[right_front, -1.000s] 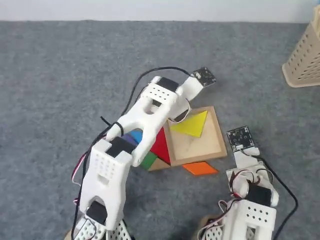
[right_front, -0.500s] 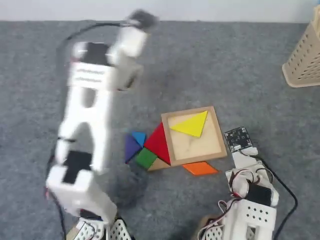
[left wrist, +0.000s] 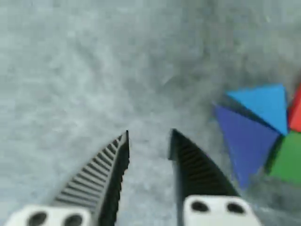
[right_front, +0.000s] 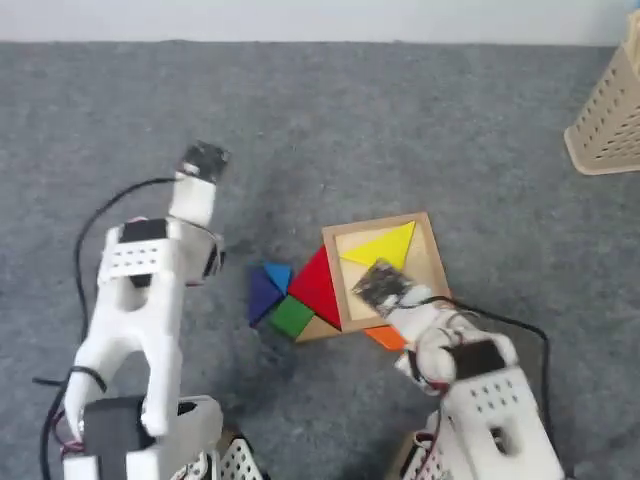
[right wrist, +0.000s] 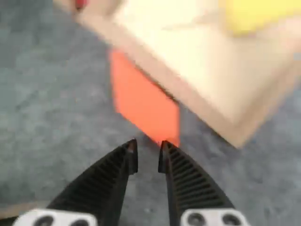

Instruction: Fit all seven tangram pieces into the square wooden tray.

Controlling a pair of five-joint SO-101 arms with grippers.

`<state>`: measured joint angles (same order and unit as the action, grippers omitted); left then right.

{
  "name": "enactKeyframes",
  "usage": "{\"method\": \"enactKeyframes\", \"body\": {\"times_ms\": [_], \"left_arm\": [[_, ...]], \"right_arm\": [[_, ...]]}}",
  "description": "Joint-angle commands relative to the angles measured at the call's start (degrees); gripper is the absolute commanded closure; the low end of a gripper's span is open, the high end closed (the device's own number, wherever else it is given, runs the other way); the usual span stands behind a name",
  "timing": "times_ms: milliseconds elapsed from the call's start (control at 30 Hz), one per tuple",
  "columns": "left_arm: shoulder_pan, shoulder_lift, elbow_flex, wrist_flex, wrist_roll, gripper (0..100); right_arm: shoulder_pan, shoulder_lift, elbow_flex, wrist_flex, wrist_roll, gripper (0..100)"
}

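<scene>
**High view.** The square wooden tray lies right of centre and holds one piece, the yellow triangle, in its upper part. Against the tray's left edge we see the red triangle. Left of it is a cluster of the light blue triangle, the dark blue triangle, the green piece and a tan piece, all on the grey surface. The orange parallelogram lies just outside the tray's lower edge.

**Wrist views.** The right hand hovers empty, with fingers narrowly parted and tips at a corner of the orange parallelogram. The left hand, released and empty, hangs over bare surface beside the dark blue triangle.

**Step in hand.** We judge one of seven pieces placed, and the current step to be picking up the orange piece. The next move calls for the right hand to descend astride this thin piece and clench on its edges, which offer little to grip.
</scene>
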<state>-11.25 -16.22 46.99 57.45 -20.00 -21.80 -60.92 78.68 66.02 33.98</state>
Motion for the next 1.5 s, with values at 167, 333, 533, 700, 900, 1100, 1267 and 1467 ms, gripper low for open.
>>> {"method": "enactKeyframes", "body": {"times_ms": [167,333,533,700,900,1100,1267,1467], "left_arm": [[6.0,3.9,-1.6,-0.4,4.9,81],[8.3,7.8,-7.8,4.7,8.4,81],[20.2,10.9,-13.0,8.0,12.1,81],[27.8,14.3,-15.6,7.7,19.2,76],[30.9,23.3,-21.9,7.6,21.5,75],[31.8,29.9,-32.2,6.3,21.5,75],[31.6,38.8,-39.5,5.5,21.1,75],[27.0,44.4,-47.6,5.6,20.8,75]], "right_arm": [[-0.3,14.4,-7.8,-5.2,-6.5,90.3],[9.5,10.2,-6.2,-4.8,-6.3,90.6],[19.7,8.2,-4.4,-5.0,-4.6,90.6],[28.7,7.8,-0.2,-7.8,-0.6,90.3],[32.1,6.5,2.6,-10.5,-0.7,90.6],[32.1,2.1,4.7,-10.2,-0.8,90.7],[32.1,-2.0,6.2,-9.2,-0.8,90.7],[32.1,-3.8,6.9,-8.9,-0.8,90.7]]}}
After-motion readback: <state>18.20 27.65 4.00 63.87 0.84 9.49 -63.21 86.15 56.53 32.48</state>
